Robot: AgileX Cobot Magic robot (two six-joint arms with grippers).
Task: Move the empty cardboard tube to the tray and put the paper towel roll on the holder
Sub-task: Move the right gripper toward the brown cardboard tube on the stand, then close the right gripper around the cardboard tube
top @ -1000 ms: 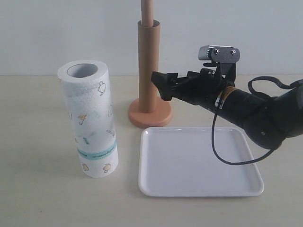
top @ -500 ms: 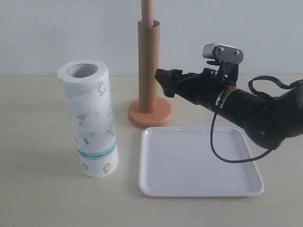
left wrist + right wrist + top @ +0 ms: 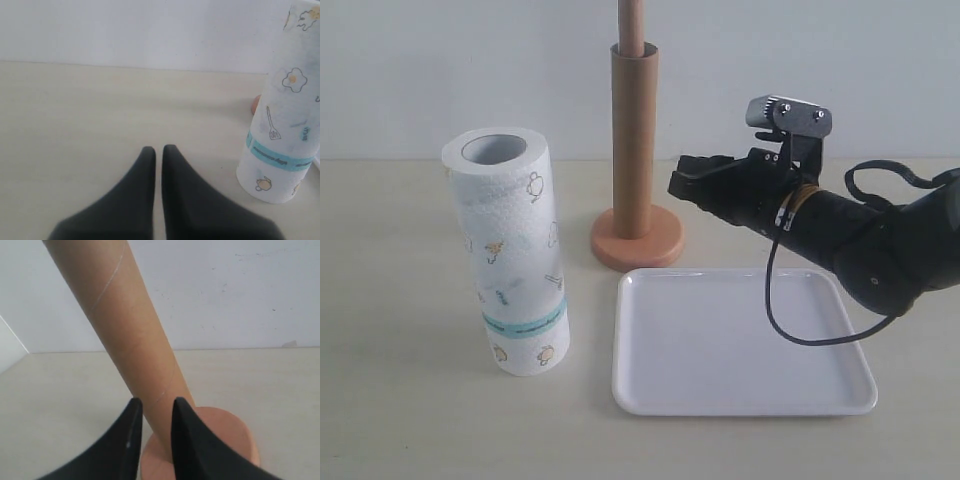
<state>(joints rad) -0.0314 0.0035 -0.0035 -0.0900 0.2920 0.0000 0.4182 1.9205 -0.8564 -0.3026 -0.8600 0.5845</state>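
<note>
The empty cardboard tube (image 3: 634,140) stands sleeved over the holder (image 3: 636,242) pole, behind the tray (image 3: 740,400). I judge it light, stiff, smooth and crushable: grip mid-length, gently. Right gripper (image 3: 682,186) sits near it, fingers narrowly parted, holding nothing. Left gripper (image 3: 158,149) is closed, empty.

You see a pale, cream-coloured desk (image 3: 410,400) that runs back to a white wall. Three things rest directly on it. Take the tray (image 3: 720,350) as your mark: white and shallow, it lies flat on the desk toward the near edge. The holder (image 3: 636,252) sits on its round orange disc base just behind the tray's back left corner, very close to the rim. The paper towel roll (image 3: 510,260) stands upright on one end to the left of the tray, clearly apart from it, with its hollow core facing up and a strip of bare desk between them.
</note>
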